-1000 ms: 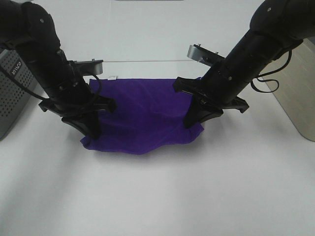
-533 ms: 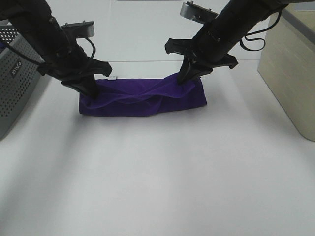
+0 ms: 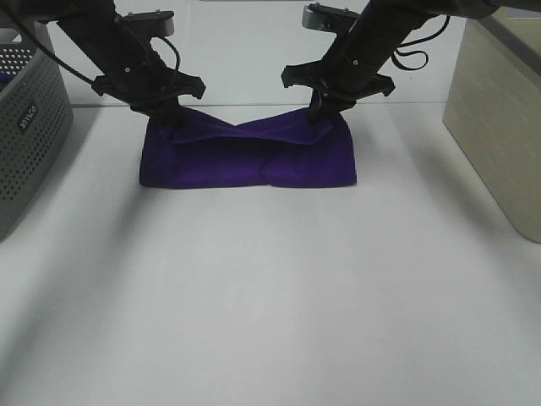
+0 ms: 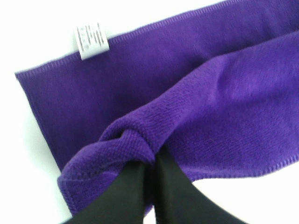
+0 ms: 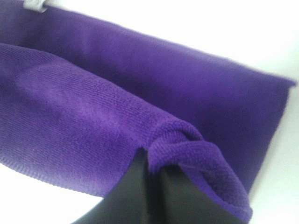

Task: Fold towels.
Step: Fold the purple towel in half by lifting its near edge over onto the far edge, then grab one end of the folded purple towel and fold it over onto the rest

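Nearest, the bare white table (image 3: 270, 321) runs up to the purple towel (image 3: 249, 162), which lies folded in a wide band toward 12 o'clock. At its far edge the left gripper (image 3: 172, 118), at 11 o'clock, has its jaws clamped on a bunched corner of the upper layer. The right gripper (image 3: 322, 118), at 1 o'clock, pinches the other corner likewise. A white tag (image 4: 92, 41) sits on the lower layer's hem near the left gripper. A grey perforated basket (image 3: 30, 144) stands at 10 o'clock and a beige box (image 3: 499, 127) at 2 o'clock.
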